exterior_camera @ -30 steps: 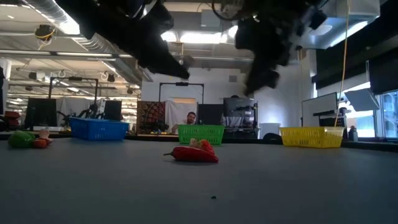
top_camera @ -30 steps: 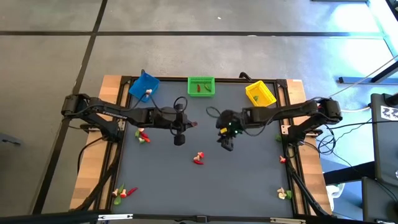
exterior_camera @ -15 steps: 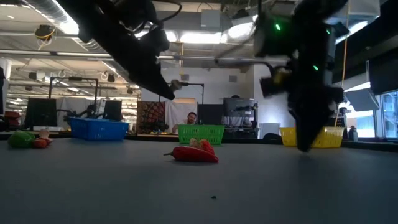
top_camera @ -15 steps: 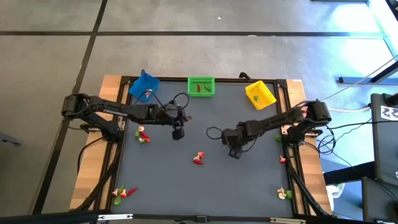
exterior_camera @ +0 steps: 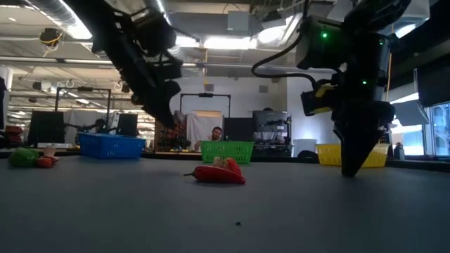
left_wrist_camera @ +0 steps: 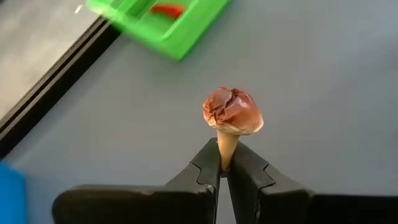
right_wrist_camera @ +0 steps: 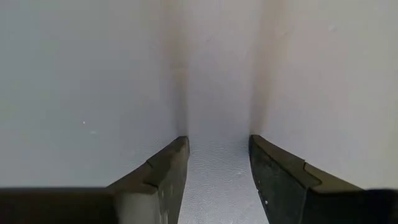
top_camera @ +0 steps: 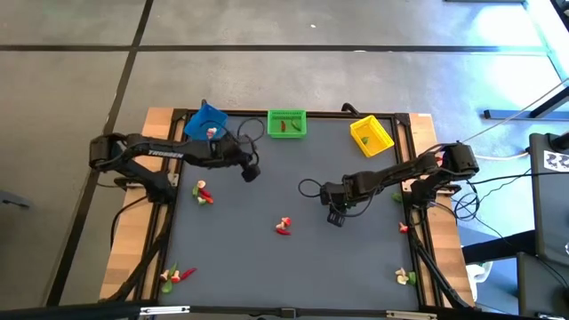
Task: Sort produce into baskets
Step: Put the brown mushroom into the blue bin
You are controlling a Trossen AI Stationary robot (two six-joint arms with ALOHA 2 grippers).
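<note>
My left gripper (top_camera: 252,172) hangs above the table between the blue basket (top_camera: 206,123) and the green basket (top_camera: 287,123), shut on a small brown-capped mushroom piece (left_wrist_camera: 232,111). My right gripper (top_camera: 335,216) points straight down right of the table's middle. It is open, with its tips (exterior_camera: 349,169) close to the bare tabletop and nothing between them (right_wrist_camera: 217,162). A red pepper piece (top_camera: 284,226) lies on the mat left of it. The yellow basket (top_camera: 372,133) stands at the far right. The green basket (left_wrist_camera: 158,25) holds a red piece. My left gripper pinches the mushroom's tan stem (left_wrist_camera: 224,146) between its two fingertips. The fingers slant down from the table's left side. The brown cap (left_wrist_camera: 232,111) sticks out beyond the tips, and the piece is lifted clear of the table.
More produce lies in small heaps near the left edge (top_camera: 203,192), at the near left corner (top_camera: 176,276), at the near right corner (top_camera: 406,277) and by the right edge (top_camera: 404,228). In the low view a person shows in the room behind the green basket (exterior_camera: 226,150).
My left gripper has carried the mushroom toward the far edge, nearer the blue basket, tipping from pointing down to a slant. My right gripper has sunk from well above the table almost to its surface, shifted a little toward the near right, and stayed open.
</note>
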